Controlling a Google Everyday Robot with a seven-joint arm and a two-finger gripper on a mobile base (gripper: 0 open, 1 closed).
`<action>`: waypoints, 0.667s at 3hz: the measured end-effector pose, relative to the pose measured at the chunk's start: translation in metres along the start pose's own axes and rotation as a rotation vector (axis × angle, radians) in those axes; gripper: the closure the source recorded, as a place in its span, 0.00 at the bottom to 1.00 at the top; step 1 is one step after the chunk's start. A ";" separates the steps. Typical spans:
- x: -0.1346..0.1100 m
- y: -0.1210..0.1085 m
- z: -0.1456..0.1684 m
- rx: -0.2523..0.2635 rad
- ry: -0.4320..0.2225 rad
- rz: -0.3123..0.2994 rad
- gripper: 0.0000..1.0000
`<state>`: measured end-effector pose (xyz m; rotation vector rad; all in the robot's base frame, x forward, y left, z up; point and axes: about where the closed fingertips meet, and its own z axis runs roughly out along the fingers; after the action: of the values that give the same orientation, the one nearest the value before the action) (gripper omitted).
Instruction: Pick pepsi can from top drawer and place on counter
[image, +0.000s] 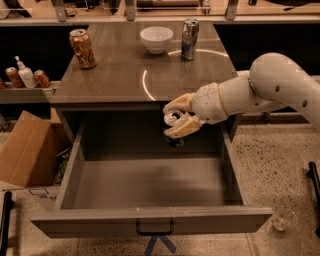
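My gripper (175, 118) is shut on the pepsi can (174, 139), a short dark can whose silver top shows between the tan fingers. It holds the can in the air above the back of the open top drawer (150, 220), just below and in front of the counter's front edge. The drawer's inside holds nothing else that I can see. The counter (125, 75) is a glossy grey-brown top with a curved light streak.
On the counter stand an orange-gold can (82, 48) at the left, a white bowl (156, 39) at the back and a slim silver-blue can (189, 39) beside it. A cardboard box (25, 150) sits on the floor left of the drawer. A side shelf at the left holds small red cans and a white bottle (25, 76).
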<state>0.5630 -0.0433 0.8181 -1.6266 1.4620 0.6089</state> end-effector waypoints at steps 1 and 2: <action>-0.038 -0.012 -0.034 0.038 -0.024 -0.057 1.00; -0.072 -0.035 -0.061 0.069 -0.029 -0.116 1.00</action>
<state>0.5715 -0.0556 0.9180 -1.6302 1.3429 0.5087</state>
